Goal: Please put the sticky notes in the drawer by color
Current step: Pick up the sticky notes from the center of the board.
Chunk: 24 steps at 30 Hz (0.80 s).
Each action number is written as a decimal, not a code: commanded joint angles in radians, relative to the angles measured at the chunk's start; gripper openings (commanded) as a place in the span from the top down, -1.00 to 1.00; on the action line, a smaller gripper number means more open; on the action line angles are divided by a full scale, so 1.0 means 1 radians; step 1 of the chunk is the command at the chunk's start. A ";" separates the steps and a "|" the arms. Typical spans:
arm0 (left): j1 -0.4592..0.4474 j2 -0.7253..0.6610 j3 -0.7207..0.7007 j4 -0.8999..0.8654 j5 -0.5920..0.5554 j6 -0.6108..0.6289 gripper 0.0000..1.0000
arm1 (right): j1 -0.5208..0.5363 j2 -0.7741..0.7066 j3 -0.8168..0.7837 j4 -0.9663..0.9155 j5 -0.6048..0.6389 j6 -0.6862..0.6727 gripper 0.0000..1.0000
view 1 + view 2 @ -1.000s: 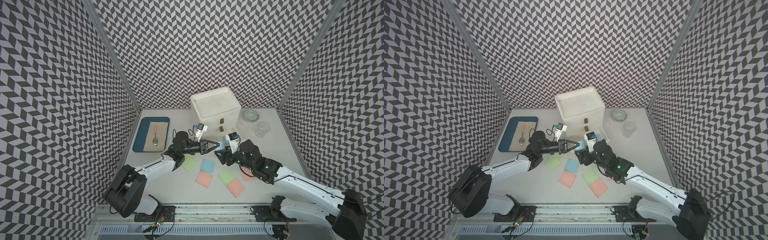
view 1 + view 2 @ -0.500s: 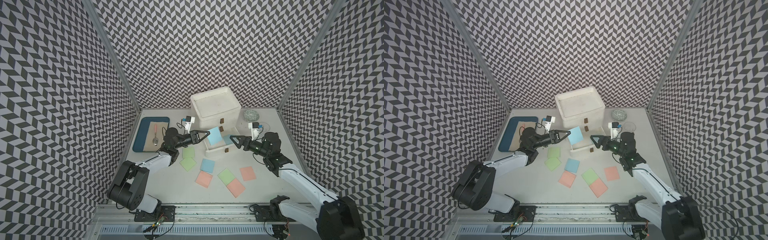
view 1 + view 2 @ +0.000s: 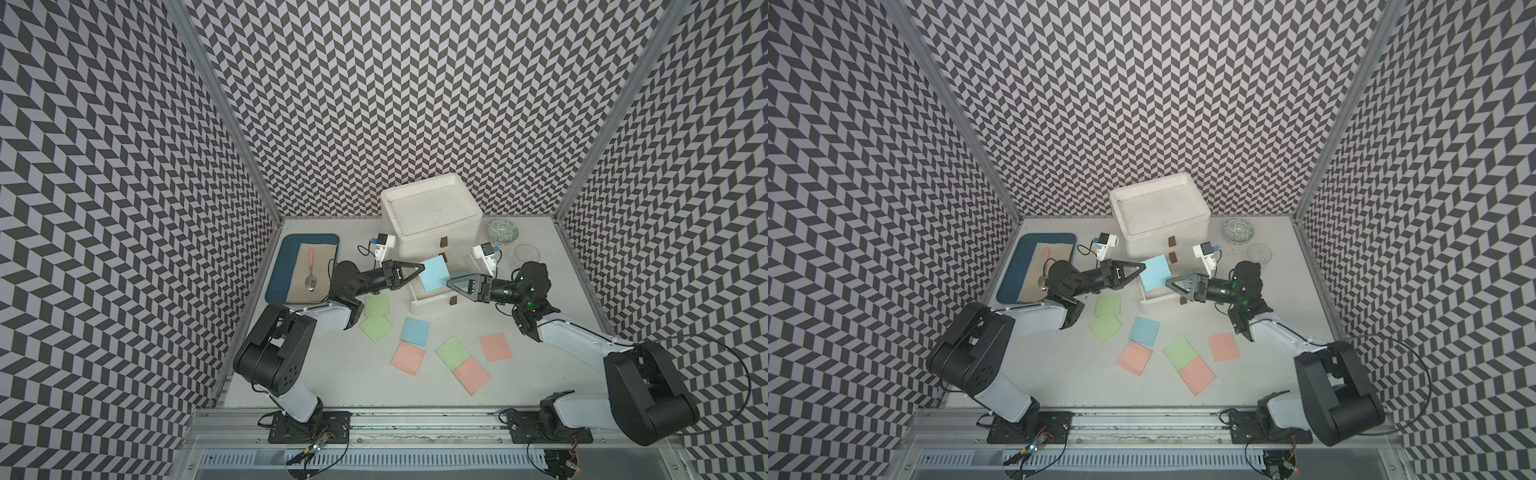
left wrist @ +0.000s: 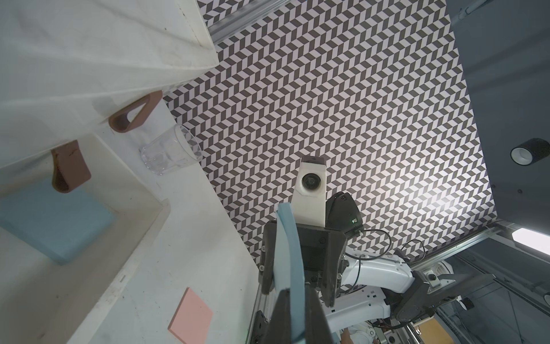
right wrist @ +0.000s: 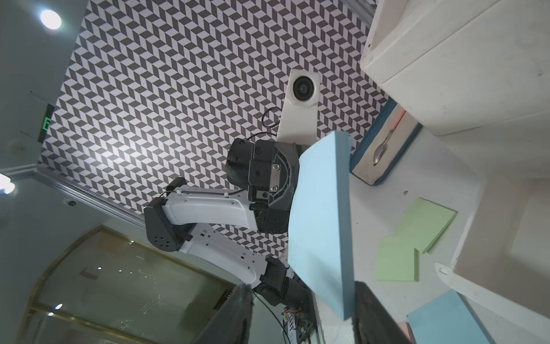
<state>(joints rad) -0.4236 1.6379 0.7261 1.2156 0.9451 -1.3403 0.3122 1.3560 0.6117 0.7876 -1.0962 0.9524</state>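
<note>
My left gripper (image 3: 419,272) (image 4: 297,295) is shut on a light blue sticky note (image 3: 435,273) (image 3: 1156,272) (image 4: 290,253), held on edge above the pulled-out bottom drawer (image 3: 430,302) of the white chest (image 3: 432,212). My right gripper (image 3: 451,286) (image 5: 300,300) is open, with that note's (image 5: 321,214) far edge between its fingers (image 5: 369,315) and close to one of them. Another blue note (image 4: 56,220) lies inside the drawer. Green notes (image 3: 377,306) (image 3: 375,328) (image 3: 452,352), a blue note (image 3: 415,331) and pink notes (image 3: 408,358) (image 3: 471,376) (image 3: 495,347) lie flat on the table.
A blue tray (image 3: 282,266) with a spoon (image 3: 310,278) lies at the left. A patterned bowl (image 3: 503,231) and a clear glass (image 3: 527,252) stand to the right of the chest. Both arms meet over the open drawer.
The left gripper has kept hold of the blue note and moved it a little above the drawer. The right gripper swung out to the right, then came back to the note's edge with narrower jaws.
</note>
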 commanded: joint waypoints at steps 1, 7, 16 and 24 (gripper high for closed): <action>-0.005 -0.035 0.019 0.013 0.019 0.018 0.98 | 0.004 0.003 0.035 0.064 -0.041 0.007 0.16; 0.002 -0.082 0.020 -0.198 0.012 0.174 0.38 | -0.009 -0.013 0.033 0.013 -0.005 -0.023 0.85; 0.061 -0.246 -0.001 -0.765 -0.211 0.632 -0.01 | -0.097 -0.031 0.031 -0.379 0.264 -0.243 0.88; 0.040 -0.287 -0.097 -0.793 -0.338 0.803 -0.01 | -0.102 0.075 0.072 -0.439 0.402 -0.312 0.85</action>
<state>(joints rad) -0.3691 1.3441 0.6548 0.4793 0.6704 -0.6609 0.2127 1.4017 0.6491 0.3573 -0.7658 0.6930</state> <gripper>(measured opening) 0.506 0.088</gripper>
